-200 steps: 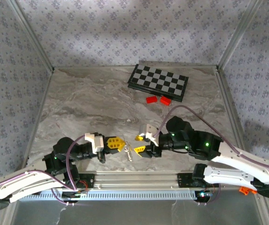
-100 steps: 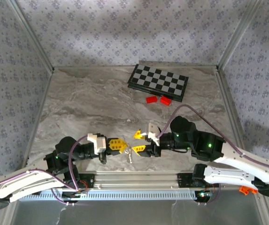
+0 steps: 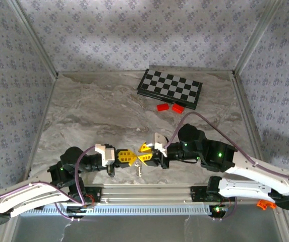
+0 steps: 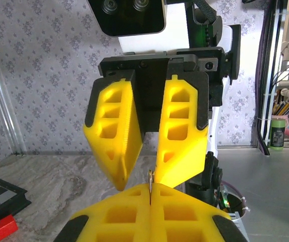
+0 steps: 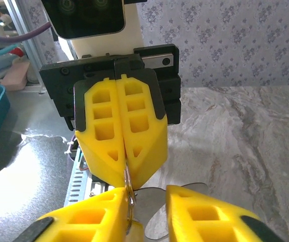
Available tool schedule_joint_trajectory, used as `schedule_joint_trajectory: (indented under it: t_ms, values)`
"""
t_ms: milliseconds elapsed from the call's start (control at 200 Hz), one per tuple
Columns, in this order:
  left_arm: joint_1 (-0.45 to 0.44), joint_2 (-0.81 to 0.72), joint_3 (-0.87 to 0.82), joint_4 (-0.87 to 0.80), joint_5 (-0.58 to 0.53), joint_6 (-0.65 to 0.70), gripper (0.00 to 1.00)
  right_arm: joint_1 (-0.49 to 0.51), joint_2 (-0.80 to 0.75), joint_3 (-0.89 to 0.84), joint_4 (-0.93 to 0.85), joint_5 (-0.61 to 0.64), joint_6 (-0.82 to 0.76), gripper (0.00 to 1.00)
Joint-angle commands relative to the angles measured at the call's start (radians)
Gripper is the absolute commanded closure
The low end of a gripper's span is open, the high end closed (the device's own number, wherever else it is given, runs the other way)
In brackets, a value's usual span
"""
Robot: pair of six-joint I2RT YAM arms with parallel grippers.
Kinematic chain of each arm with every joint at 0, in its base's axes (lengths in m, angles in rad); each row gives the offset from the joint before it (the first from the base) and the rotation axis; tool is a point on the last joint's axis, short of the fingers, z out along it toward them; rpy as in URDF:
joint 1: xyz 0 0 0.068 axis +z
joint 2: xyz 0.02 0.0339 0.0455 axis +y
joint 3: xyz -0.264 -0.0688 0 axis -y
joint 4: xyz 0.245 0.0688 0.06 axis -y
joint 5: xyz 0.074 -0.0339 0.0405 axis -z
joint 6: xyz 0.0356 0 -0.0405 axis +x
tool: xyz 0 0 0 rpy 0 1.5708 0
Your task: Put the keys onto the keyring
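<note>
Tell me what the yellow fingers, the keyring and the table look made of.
Fingers: matte yellow plastic, probably printed, given the hollow cells. Keyring: thin bare metal wire, silvery glint. Table: grey veined marble look, slightly glossy; stone or laminate, can't tell.

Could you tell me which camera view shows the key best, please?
The right wrist view: the key appears large and flat-on between the jaws of the right gripper. The top view has it as a tiny silver sliver; the left wrist view gives a thin edge, key or ring unclear.
</note>
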Motion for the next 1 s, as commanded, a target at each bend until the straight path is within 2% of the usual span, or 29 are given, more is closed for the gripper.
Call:
schedule_joint_trajectory:
  t_ms: [0,125,300,415,575,860,995]
  values:
    - [-0.002,-0.006,0.025,0.040,0.014,-0.010,1.00,0.007,-0.007,-0.002,0.033,-0.016,-0.008,0.80]
    - [-0.001,-0.006,0.024,0.042,0.012,-0.011,1.00,0.006,-0.011,-0.012,0.040,-0.021,-0.011,0.86]
    - [-0.002,-0.006,0.024,0.042,0.010,-0.010,1.00,0.006,-0.004,-0.017,0.047,-0.030,-0.004,0.89]
    - [-0.001,-0.006,0.027,0.040,0.008,-0.005,1.00,0.005,-0.002,-0.018,0.040,-0.024,-0.003,1.00]
    - [-0.001,0.004,0.047,-0.021,-0.038,0.014,1.00,0.006,0.000,0.002,-0.011,0.012,-0.013,1.00]
    - [-0.001,0.038,0.157,-0.327,-0.166,0.118,0.70,0.008,0.070,0.137,-0.297,0.128,-0.063,1.00]
    - [-0.001,0.059,0.202,-0.440,-0.196,0.149,0.64,0.006,0.101,0.188,-0.396,0.133,-0.083,1.00]
